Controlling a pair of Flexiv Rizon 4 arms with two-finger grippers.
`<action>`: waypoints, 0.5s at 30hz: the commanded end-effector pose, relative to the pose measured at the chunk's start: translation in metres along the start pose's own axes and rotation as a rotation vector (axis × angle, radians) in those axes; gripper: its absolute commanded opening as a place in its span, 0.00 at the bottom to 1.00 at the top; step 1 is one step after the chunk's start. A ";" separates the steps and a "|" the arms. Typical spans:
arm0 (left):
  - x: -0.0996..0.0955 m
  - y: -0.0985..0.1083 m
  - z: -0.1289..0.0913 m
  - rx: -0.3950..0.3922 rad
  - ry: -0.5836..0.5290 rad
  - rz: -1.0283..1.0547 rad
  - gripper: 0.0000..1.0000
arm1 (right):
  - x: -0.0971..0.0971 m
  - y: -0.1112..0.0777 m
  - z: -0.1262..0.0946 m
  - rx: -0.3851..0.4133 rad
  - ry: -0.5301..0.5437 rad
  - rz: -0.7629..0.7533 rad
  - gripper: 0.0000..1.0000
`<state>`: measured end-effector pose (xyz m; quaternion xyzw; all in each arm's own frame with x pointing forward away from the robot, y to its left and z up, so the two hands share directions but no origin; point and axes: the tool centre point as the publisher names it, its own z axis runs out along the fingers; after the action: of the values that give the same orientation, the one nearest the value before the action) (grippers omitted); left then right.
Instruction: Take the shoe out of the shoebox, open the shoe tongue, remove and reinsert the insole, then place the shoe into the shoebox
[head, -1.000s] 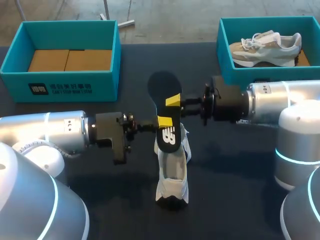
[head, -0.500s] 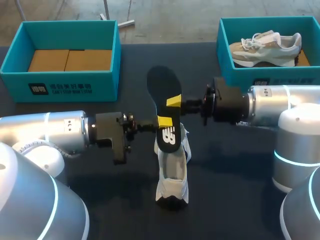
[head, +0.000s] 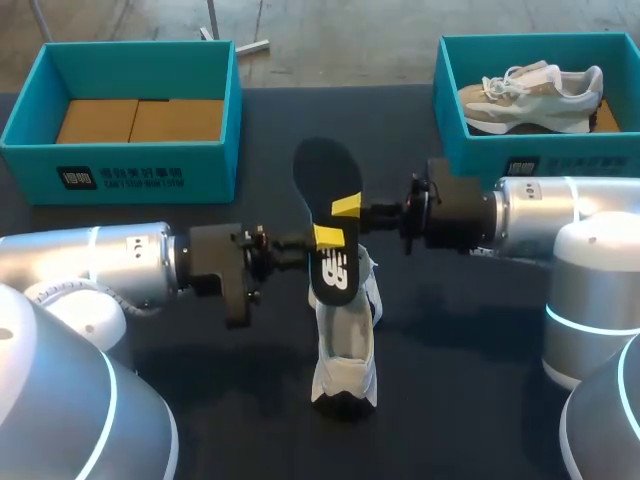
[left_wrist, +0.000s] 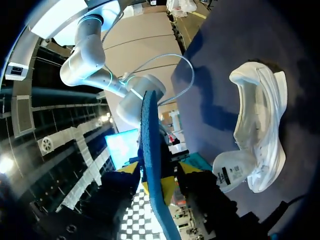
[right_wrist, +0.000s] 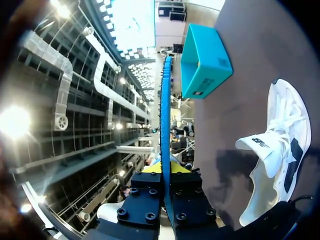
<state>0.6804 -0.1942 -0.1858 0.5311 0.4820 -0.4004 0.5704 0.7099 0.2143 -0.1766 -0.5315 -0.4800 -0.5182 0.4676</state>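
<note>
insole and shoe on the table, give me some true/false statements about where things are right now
1. The insole is gripped by both the left gripper and the right gripper. True.
2. The white shoe sits inside the left shoebox. False: it lies on the table, under the held insole; that box holds only brown cardboard.
3. The right shoebox has a beige shoe in it. True.
4. The insole is tucked inside the white shoe. False: it is fully out, held up above the shoe.
</note>
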 end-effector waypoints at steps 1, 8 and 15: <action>-0.005 0.001 -0.014 0.012 0.016 -0.012 1.00 | 0.000 -0.001 0.002 0.004 -0.011 0.002 0.00; -0.011 0.009 -0.033 0.009 0.037 -0.033 1.00 | -0.006 -0.001 0.000 0.016 -0.011 0.004 0.00; -0.010 0.017 -0.046 -0.001 0.069 -0.044 1.00 | -0.010 -0.002 -0.001 0.017 -0.010 0.007 0.00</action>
<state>0.6936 -0.1574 -0.1759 0.5314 0.5120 -0.3941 0.5478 0.7088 0.2122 -0.1846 -0.5313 -0.4839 -0.5108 0.4719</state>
